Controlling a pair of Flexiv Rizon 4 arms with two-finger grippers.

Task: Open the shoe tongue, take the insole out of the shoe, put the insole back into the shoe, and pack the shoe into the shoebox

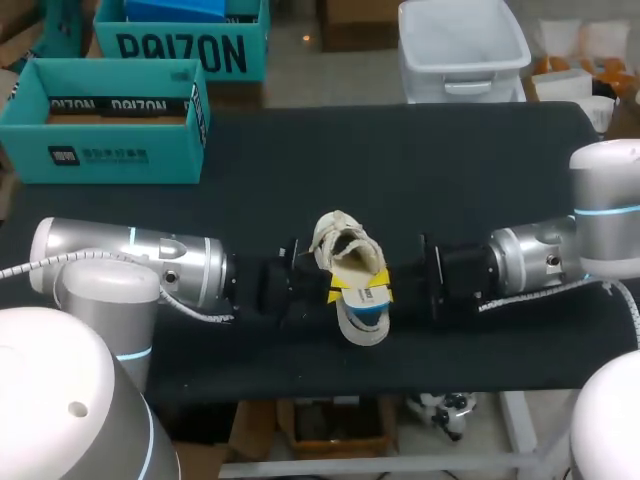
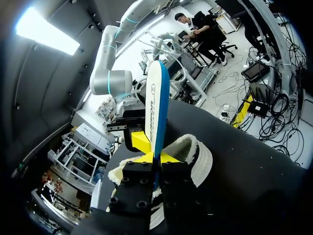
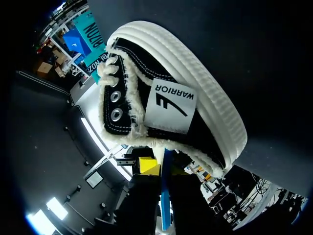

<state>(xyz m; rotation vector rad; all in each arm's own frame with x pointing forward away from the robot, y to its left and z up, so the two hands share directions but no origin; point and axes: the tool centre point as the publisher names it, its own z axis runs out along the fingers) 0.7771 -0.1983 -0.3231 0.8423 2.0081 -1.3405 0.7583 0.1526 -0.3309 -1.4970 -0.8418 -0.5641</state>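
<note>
Started big: took in the black table [image 1: 450, 170], spread wide across the head view. Followed the left arm [image 1: 140, 262] in from eight o'clock and the right arm [image 1: 530, 258] in from three o'clock, both stretched low toward the centre, wrists facing each other.

Spotted the teal shoebox [image 1: 120, 155] up at ten o'clock on the table, open at the top, well apart from the action. Found the shoe [image 1: 345, 248] dead centre, cream-lined, lying along the twelve-to-six line. Caught the insole [image 1: 365, 318] poking out of it toward six o'clock, white on the face, blue along the edge, one end clear of the shoe.

Placed the left gripper [image 1: 338, 288] at the insole's nine o'clock side and the right gripper [image 1: 380, 295] at its three o'clock side, yellow tips nearly meeting across it.

Checked the left wrist view: insole [image 2: 156, 98] standing on edge, pinched from two sides between both left fingers, firmly clamped, with the shoe just beyond and a yellow tip of the right gripper tight against the insole's far side.

Checked the right wrist view: blue edge of the insole [image 3: 166, 205] running between the right fingers, squeezed on both sides, so gripped here too. Had the shoe [image 3: 205, 107] looming just ahead of that gripper, with a black canvas side, ribbed white sole and fleecy cream trim.

Noted last, smallest of all, a white label [image 3: 171, 105] on the shoe's side and two metal eyelets [image 3: 116, 105] beside it.
</note>
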